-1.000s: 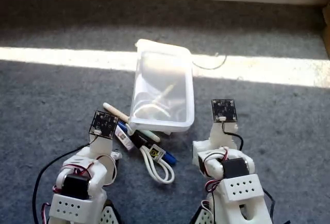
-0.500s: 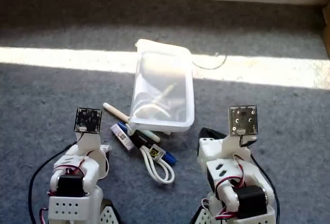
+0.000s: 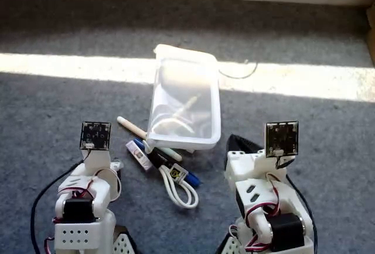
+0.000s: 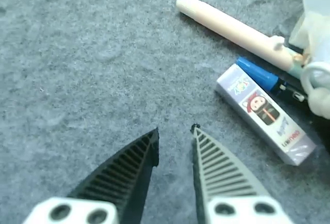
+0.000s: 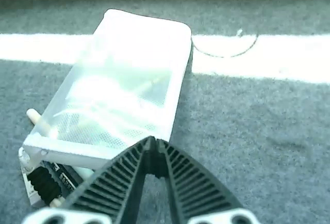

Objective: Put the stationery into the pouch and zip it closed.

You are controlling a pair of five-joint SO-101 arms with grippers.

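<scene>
- Now, the left jaws, slightly apart, should widen and straddle the eraser box (image 4: 264, 113) lying just beside the pouch (image 3: 184, 105).
- Right jaws, pressed together, could steady the pouch.

The pouch (image 3: 186, 102) lies on the carpet (image 3: 64, 107). A pen (image 3: 131, 127), an eraser (image 3: 139, 156) and a cable (image 3: 183, 194) lie at its near end, between the left arm (image 3: 88, 195) and the right arm (image 3: 266, 201).

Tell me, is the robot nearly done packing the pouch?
Not nearly. Some pale shapes show through the pouch, so a few things may be inside. Nothing is in hand: the left gripper hangs open over bare carpet and the right gripper is shut, empty. The cream pen, blue pen, boxed eraser and white cord lie outside, by the pouch, and the zipping comes after.
</scene>
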